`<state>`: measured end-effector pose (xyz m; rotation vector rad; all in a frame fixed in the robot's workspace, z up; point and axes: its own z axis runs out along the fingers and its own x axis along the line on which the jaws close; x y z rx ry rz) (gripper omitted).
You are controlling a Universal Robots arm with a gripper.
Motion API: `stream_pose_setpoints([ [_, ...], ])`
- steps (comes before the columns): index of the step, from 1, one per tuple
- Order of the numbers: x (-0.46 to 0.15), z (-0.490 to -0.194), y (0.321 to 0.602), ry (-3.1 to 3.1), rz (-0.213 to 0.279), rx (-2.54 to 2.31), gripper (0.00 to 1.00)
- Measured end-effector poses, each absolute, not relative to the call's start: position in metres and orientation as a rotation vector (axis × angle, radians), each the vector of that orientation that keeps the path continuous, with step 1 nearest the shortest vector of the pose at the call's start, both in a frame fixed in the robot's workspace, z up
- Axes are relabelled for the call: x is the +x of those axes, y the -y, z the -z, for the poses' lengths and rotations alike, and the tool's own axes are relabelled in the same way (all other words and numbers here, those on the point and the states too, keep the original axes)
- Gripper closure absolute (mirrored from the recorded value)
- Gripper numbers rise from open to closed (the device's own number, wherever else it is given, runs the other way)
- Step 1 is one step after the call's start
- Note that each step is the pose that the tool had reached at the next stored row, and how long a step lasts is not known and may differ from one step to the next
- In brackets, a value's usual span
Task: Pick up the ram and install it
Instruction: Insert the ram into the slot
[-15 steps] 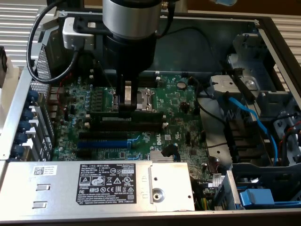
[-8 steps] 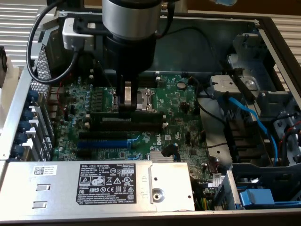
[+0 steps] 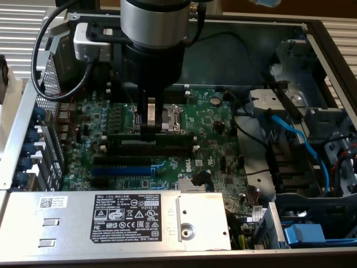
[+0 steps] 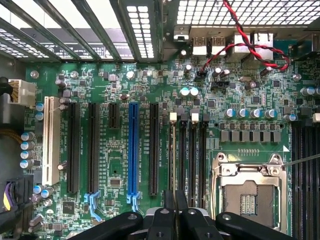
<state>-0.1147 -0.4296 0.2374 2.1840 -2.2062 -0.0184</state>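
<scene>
An open computer case (image 3: 17,128) takes up the exterior view, with a silver power supply (image 3: 111,218) along its near edge and a green motherboard (image 3: 217,128) behind that. The arm (image 3: 153,22) comes down from above over the middle of the board. The ram (image 3: 173,135) stands on edge, lying lengthwise along the bank of black slots (image 3: 167,149) between the socket (image 3: 170,117) and the blue slot (image 3: 120,169). Which slot of the bank it sits over, and whether it is seated, I cannot tell. The gripper (image 3: 149,129) is clenched on the ram near its middle, fingers pinching its upper edge. In the wrist view the ram (image 4: 173,150) shows edge-on as a thin line running out from between the gripper (image 4: 175,200) fingers (image 4: 168,200), parallel to the blue slot (image 4: 133,150) and well apart from the socket (image 4: 250,192). A blue cable (image 3: 295,139) crosses the case on the exterior view's right.
</scene>
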Motion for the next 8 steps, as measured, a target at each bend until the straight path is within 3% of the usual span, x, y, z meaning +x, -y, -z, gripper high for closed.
stream_pose_setpoints([
  [8, -0.1165, -0.2373, 0.4296, 2.209, 0.017, 2.183, 0.88],
])
